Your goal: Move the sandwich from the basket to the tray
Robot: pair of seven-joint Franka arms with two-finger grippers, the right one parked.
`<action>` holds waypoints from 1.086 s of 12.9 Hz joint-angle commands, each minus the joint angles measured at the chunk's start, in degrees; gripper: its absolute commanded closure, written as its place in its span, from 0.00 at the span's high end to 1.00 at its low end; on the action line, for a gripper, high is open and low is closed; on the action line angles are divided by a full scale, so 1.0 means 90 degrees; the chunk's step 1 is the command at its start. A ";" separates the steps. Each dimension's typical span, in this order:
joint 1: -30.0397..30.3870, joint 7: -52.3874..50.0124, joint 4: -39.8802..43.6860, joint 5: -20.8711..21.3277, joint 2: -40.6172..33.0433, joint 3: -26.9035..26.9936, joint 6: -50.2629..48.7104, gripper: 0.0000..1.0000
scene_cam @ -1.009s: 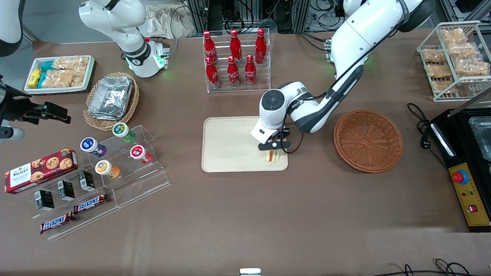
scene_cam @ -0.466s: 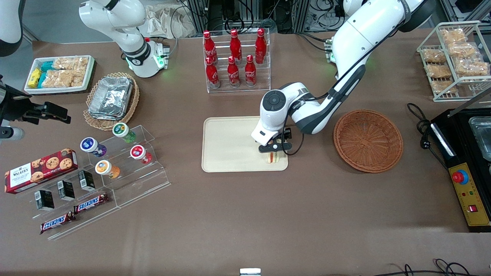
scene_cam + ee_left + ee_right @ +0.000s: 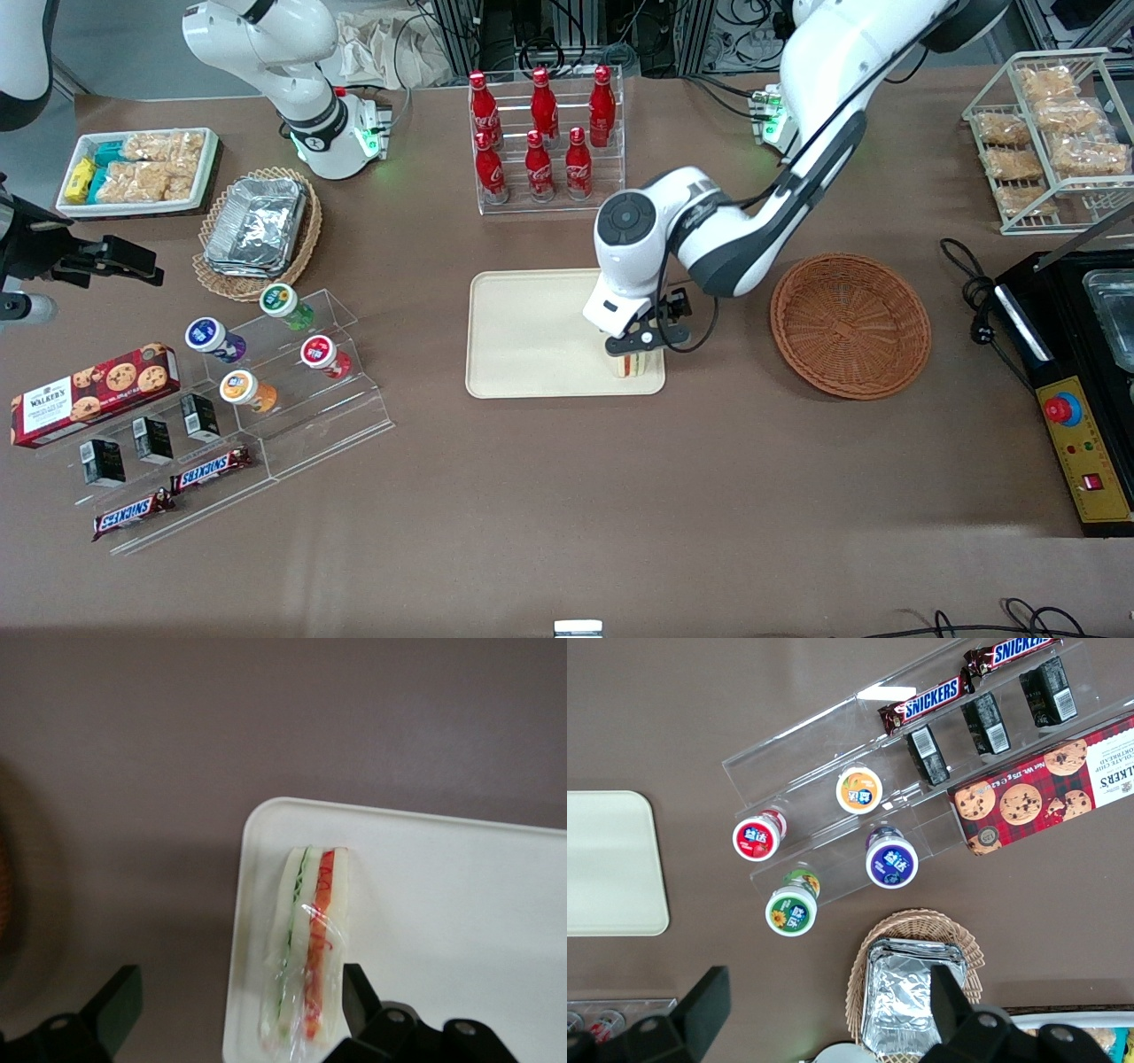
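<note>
Wrapped sandwich on edge on tray, red and green stripes showing; gripper above, spread wide, holding nothing.

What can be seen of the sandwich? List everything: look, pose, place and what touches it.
The sandwich is a small wedge of pale bread in crinkled clear wrap, with a red and a green filling stripe showing along its edge. It stands on edge on the cream tray, in the corner nearest the front camera and the reddish-brown basket, which holds nothing. The gripper is above it, rising, open, fingers spread to either side; whether either finger is in contact with the wrap cannot be told.
</note>
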 commanded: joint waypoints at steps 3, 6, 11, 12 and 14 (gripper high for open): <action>0.0174 0.1306 0.0712 -0.1277 -0.1340 0.0447 -0.1556 1.00; -0.0041 0.3011 0.0654 -0.2359 -0.2473 0.1784 -0.2287 1.00; -0.0334 0.5562 -0.0008 -0.2792 -0.3753 0.3836 -0.2798 1.00; -0.0266 0.6001 -0.0145 -0.2860 -0.3929 0.4110 -0.2798 1.00; 0.0239 0.6764 -0.0186 -0.2851 -0.4019 0.4182 -0.2798 1.00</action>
